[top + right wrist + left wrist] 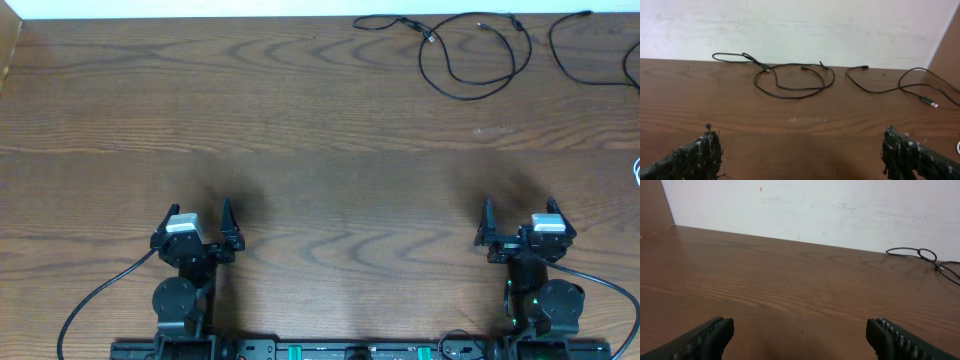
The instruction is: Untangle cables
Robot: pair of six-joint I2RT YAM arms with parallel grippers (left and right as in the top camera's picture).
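Thin black cables lie at the table's far right. One forms a loop (pixel 470 62) (pixel 790 94) with a tail running left; another (pixel 578 55) (pixel 890 90) curves beside it and ends in a small plug. A bit of white cable (pixel 637 172) shows at the right edge. The left wrist view catches only the looped cable's end (pixel 920 254). My left gripper (pixel 198 215) (pixel 800 335) stands open near the front left, far from the cables. My right gripper (pixel 520 212) (pixel 800 150) is open at the front right, well short of the loop, with nothing between its fingers.
A white wall (pixel 800 25) runs along the table's far edge, just behind the cables. A wooden side panel (pixel 652 205) rises at the far left. The arms' own thick black cables (pixel 95 300) trail by the bases at the front edge.
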